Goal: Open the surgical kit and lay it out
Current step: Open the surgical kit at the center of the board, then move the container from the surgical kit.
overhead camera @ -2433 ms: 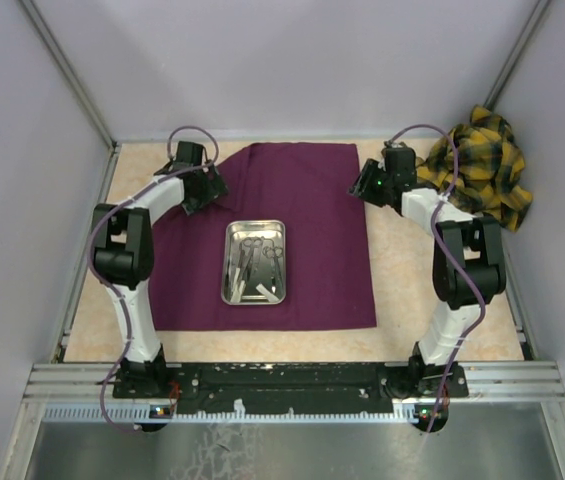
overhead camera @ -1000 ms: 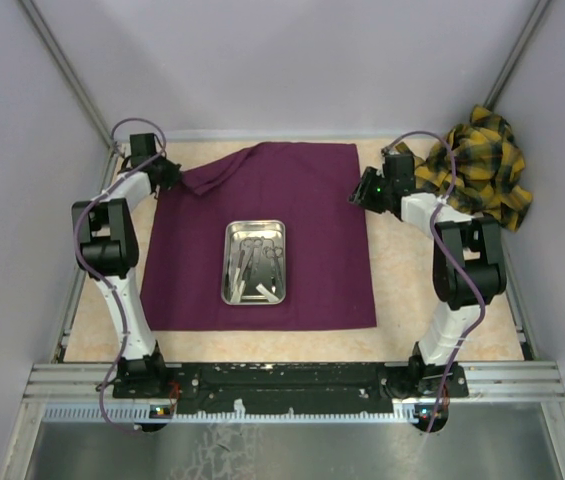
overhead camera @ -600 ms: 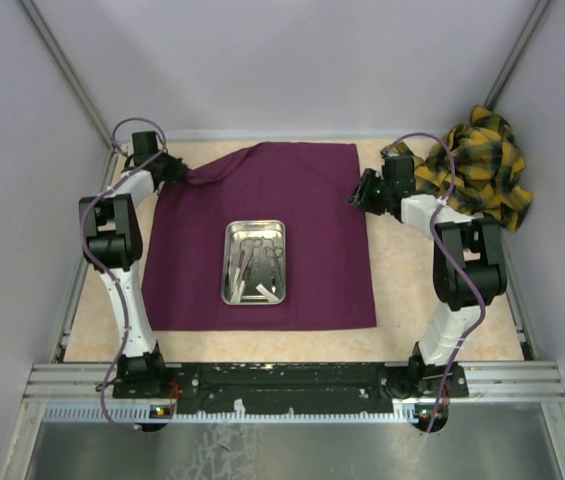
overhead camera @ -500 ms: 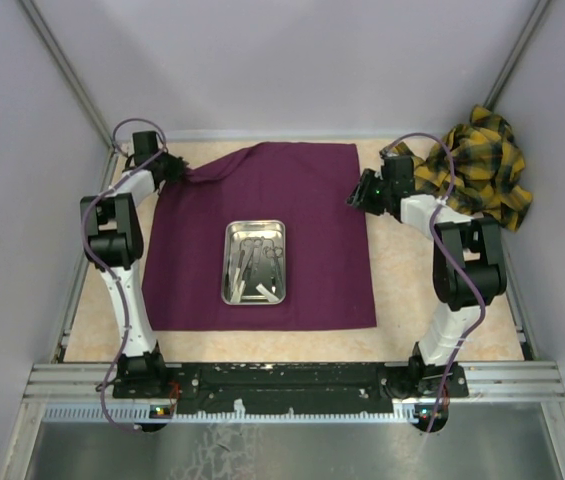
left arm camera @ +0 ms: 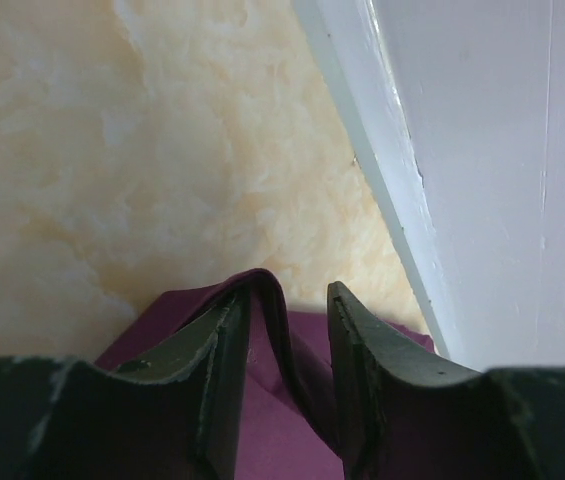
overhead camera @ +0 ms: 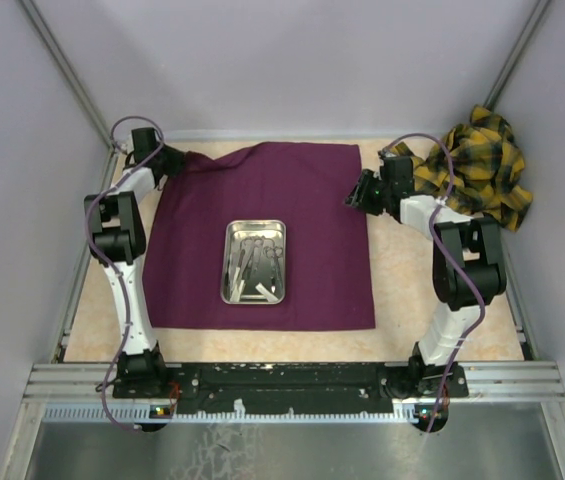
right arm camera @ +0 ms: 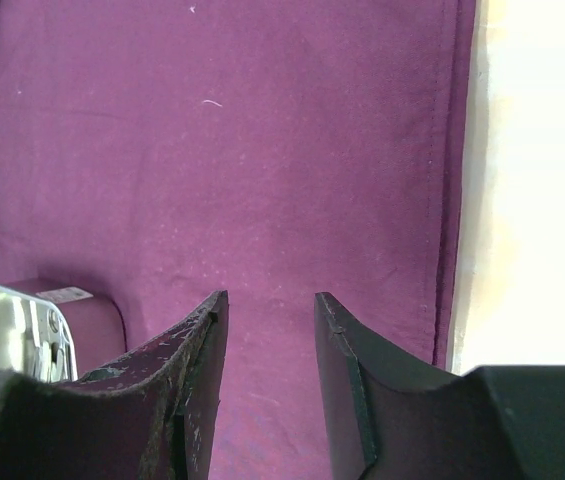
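Note:
The surgical kit's dark purple cloth (overhead camera: 312, 200) lies spread on the table, with the shiny steel tray (overhead camera: 230, 240) at its middle. Thin metal instruments (overhead camera: 262, 255) and white pieces (overhead camera: 252, 290) lie in the tray. My left gripper (overhead camera: 167, 160) is at the cloth's far left corner. In the left wrist view it (left arm camera: 289, 292) stands open, with a raised fold of cloth (left arm camera: 267, 330) between the fingers, leaning on the left one. My right gripper (overhead camera: 354, 197) (right arm camera: 271, 296) hovers open over the cloth (right arm camera: 312, 150) near its right edge. A corner of the tray (right arm camera: 2, 320) shows at lower left.
A yellow and black plaid cloth (overhead camera: 482, 165) is bunched in the far right corner behind the right arm. The enclosure's wall (left arm camera: 482, 180) rises right beside the left gripper. Bare beige tabletop (overhead camera: 402, 280) borders the purple cloth on the right.
The left gripper drew the cloth's far left corner outward toward the back left wall, flattening the fold, then opened its jaws. The right gripper barely shifted.

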### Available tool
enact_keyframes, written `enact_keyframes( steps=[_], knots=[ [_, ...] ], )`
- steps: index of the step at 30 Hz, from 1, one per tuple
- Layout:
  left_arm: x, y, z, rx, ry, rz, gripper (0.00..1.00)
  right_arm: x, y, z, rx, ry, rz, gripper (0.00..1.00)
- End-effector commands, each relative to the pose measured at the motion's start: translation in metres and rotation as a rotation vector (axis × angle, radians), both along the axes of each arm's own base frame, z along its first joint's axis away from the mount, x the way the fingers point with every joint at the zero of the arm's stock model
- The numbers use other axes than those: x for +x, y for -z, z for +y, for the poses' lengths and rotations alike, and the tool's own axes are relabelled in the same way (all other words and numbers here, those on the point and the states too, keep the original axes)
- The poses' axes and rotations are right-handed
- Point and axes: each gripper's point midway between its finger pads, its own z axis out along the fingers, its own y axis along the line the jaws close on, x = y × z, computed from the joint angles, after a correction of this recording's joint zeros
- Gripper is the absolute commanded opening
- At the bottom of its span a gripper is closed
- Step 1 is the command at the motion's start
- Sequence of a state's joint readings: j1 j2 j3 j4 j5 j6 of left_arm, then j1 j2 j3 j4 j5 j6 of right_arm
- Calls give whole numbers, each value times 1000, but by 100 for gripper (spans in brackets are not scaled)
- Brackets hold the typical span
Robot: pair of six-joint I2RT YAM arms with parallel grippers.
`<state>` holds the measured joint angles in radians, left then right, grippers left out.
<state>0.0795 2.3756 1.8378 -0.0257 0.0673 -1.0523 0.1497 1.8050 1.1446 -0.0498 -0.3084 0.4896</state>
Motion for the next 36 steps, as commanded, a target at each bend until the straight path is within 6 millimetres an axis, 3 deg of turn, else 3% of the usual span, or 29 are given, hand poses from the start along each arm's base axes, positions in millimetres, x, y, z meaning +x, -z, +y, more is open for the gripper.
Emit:
enact_keyframes(
  steps=[1,13,22,27,30,32,36],
  knots=[
    [16,-22,21,1,-60,-100,43,8,-12,9,2,-36,-54,40],
    [5,-49,63,84,-150,-134,48,16,-7,10,1,-32,-48,41],
    [-7,-93,75,257,-165,-149,67,14,-13,18,-110,-31,-53,41],
    [-21,-113,63,318,-117,-148,65,18,-19,20,-153,-6,-63,41],
    [-40,-114,44,359,-68,-114,64,44,-29,18,-179,27,-84,42],
    [-58,-122,32,396,-44,-105,64,61,-32,18,-200,37,-96,42],
    [-101,-117,10,434,9,-64,64,94,-41,25,-202,30,-149,42]
  ],
)
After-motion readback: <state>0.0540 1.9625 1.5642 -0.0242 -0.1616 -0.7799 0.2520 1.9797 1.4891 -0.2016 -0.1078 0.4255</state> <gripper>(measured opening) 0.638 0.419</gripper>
